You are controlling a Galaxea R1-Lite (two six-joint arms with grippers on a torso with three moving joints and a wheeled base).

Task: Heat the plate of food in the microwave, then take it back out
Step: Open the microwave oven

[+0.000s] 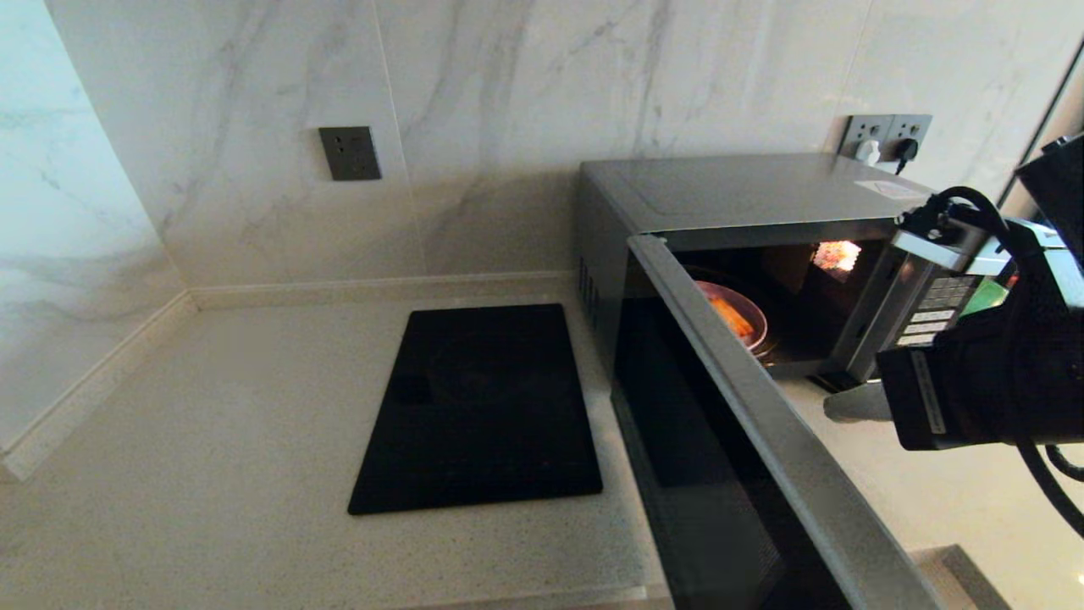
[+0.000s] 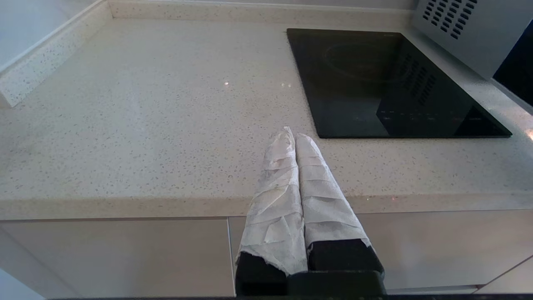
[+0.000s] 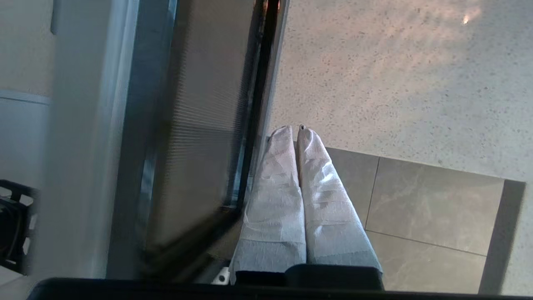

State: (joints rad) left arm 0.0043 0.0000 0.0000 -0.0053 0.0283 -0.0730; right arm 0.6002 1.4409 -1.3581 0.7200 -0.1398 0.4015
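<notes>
Head view first, running left to right: bare speckled tabletop [image 1: 212, 440], then the flat black cooktop [image 1: 478, 407], then the microwave [image 1: 728, 191] with its door [image 1: 762, 440] swung wide toward me and the cavity lit. Inside sits the plate of food [image 1: 735, 318], lavender rim showing past the door's top edge, orange sticks piled on it.

Off to the left, the left gripper [image 2: 294, 137] hangs parked at the tabletop's front edge, its wrapped fingers pressed together on nothing. At the far right the right gripper [image 3: 296, 130] is just beside the inner face of the open door, fingers likewise closed together and empty (whether they actually touch the door I cannot tell).

My guess is that the plate is stiff, light and shallow, smooth enough to slip, and the loose sticks would slide if it tips. A pinch on the near rim, kept level, looks the sensible hold.
</notes>
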